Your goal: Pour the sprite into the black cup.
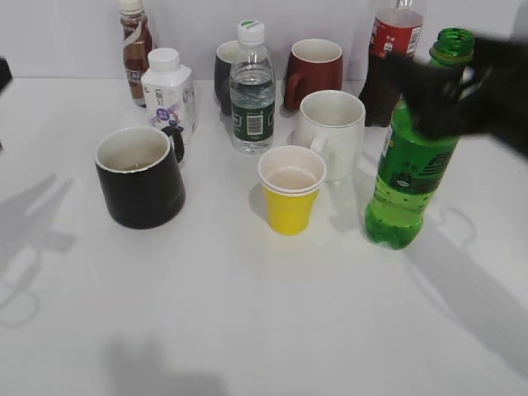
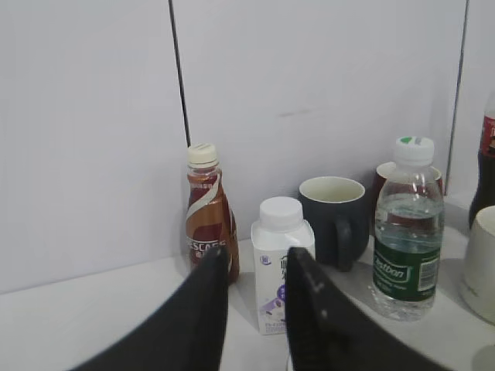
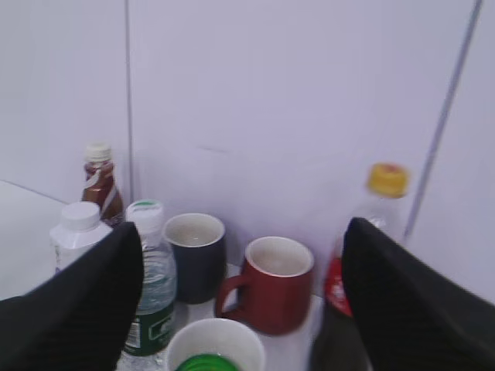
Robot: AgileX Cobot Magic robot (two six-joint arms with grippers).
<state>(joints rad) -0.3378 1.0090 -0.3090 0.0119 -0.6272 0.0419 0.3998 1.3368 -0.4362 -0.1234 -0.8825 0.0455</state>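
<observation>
Right arm enters the exterior view from the upper right edge as a dark, motion-blurred mass reaching leftward. Right gripper (image 1: pixel 441 91) sits in the upper right of the frame; blur prevents reading finger detail there. In the right wrist view the right gripper's fingers (image 3: pixel 81 305) stand spread wide at lower left and lower right of the frame. Left gripper (image 2: pixel 255 270) appears at bottom centre of the left wrist view, two dark fingers parted by a narrow gap, nothing between them, pointing upward.
</observation>
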